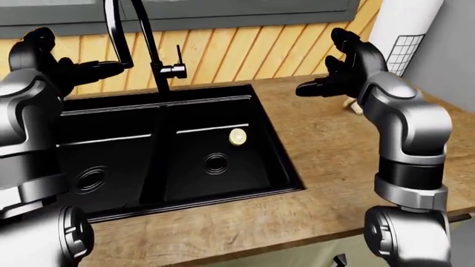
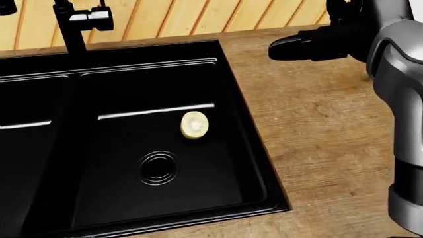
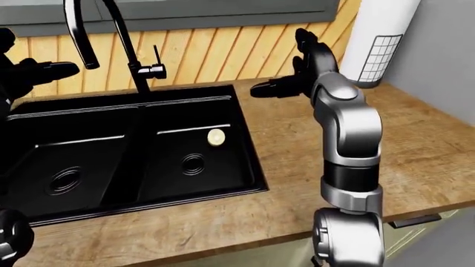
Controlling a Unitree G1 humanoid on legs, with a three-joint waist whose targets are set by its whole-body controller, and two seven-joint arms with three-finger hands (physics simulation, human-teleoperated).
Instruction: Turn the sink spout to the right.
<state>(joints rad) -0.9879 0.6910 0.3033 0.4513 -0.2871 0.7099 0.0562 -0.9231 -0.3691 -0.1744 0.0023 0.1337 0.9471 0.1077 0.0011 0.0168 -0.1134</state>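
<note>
A black gooseneck spout rises from its base at the top rim of the black double sink, arching over to the left so its tip hangs above the left basin. My left hand is open, its fingers right beside the spout's tip on its left. My right hand is open and empty, raised over the wooden counter right of the sink.
A small pale round slice lies in the right basin above the drain. The faucet's lever stands by the base. A white cylinder stands at the top right of the counter. A wood-slat wall runs behind.
</note>
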